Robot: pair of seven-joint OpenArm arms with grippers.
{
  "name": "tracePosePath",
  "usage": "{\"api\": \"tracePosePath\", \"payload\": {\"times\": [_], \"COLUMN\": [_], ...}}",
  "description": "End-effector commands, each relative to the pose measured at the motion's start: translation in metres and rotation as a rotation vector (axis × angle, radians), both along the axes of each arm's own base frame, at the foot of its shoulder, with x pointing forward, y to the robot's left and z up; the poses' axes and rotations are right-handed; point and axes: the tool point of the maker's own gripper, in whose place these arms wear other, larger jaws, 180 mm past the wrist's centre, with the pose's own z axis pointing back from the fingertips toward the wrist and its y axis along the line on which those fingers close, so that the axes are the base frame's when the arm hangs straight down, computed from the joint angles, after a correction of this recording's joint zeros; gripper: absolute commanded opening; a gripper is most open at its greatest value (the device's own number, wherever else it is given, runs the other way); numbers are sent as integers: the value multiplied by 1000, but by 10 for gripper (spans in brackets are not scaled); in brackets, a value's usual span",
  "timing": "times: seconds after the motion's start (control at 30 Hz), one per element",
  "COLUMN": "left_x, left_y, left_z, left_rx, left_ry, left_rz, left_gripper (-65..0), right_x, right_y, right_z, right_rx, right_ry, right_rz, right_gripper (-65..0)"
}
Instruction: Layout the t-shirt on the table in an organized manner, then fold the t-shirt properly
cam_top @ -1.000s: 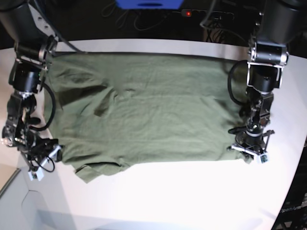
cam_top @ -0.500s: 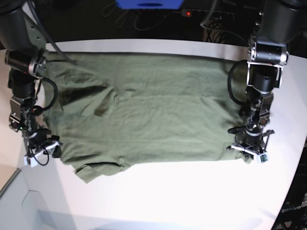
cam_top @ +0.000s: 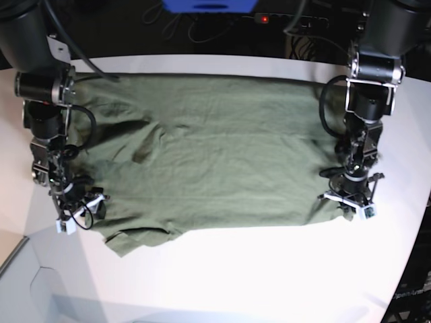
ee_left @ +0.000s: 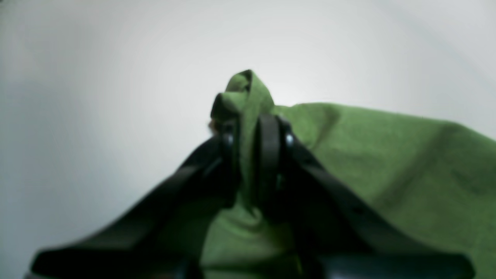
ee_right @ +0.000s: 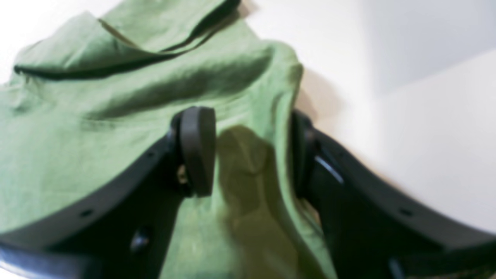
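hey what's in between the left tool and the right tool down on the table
The t-shirt does, spread across the stretch between the left tool and right tool; the base view shows it.

olive-green soft cotton t-shirt (cam_top: 215,148): plain green, no print seen | smooth white tabletop (cam_top: 236,276): plain white | segmented robot arms (cam_top: 367,128): black, dotted with pale grey

1. One olive-green short-sleeved T-shirt (cam_top: 222,161).
2. One white tabletop (cam_top: 269,276).
3. Two black robot arms: one left arm (cam_top: 369,101), one right arm (cam_top: 50,121).
4. Two grippers, one to each arm: left gripper (ee_left: 250,130) and right gripper (ee_right: 254,155).
5. Four gripper fingers altogether, two on each gripper.
6. One small red light (cam_top: 264,19).
7. One blue object (cam_top: 210,5), partly cut off by the upper edge.
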Motion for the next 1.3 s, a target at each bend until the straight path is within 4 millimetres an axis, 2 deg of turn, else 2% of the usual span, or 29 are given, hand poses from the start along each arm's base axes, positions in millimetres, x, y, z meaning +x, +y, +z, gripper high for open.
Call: {"api": "tracePosePath", "payload": {"times": [0.0,0.07,0.27,0.33,0.4,0.47,0.53,0.63,0.7,0.83,0.97,1.1,1.27], "left_x": [12,9,10,12,18,25,24,24,23,15,12,9,7], "left_y": [6,13,16,16,12,5,-1,-12,-16,-16,-14,-20,-30], "left_z": [19,20,23,26,37,53,59,71,73,66,64,70,81], "left_rx": [12,27,30,28,27,29,28,24,23,22,24,24,21], "left_ry": [-53,-54,-59,-67,-101,-146,-168,-210,-221,-207,-208,-228,-264], "left_rz": [4,6,9,11,1,-21,-38,-64,-72,-73,-70,-86,-108], "left_gripper": [-573,-573,-573,-574,-574,-574,-574,-574,-574,-574,-574,-574,-574], "right_x": [16,17,18,18,19,23,16,8,-1,-18,-38,-59,-73], "right_y": [-3,-2,-4,-6,-7,-11,-13,-9,-12,-27,-52,-51,-42], "right_z": [23,23,26,27,30,44,45,61,70,77,85,85,79], "right_rx": [3,4,3,0,-1,-22,-45,-95,-111,-112,-114,-134,-138], "right_ry": [-63,-66,-75,-76,-83,-124,-138,-203,-243,-260,-272,-275,-269], "right_rz": [-4,-3,-8,-10,-9,-2,10,45,40,-15,-99,-104,-90], "right_gripper": [-372,-403,-603,-640,-648,-649,-650,-650,-650,-648,-648,-646,-646]}}
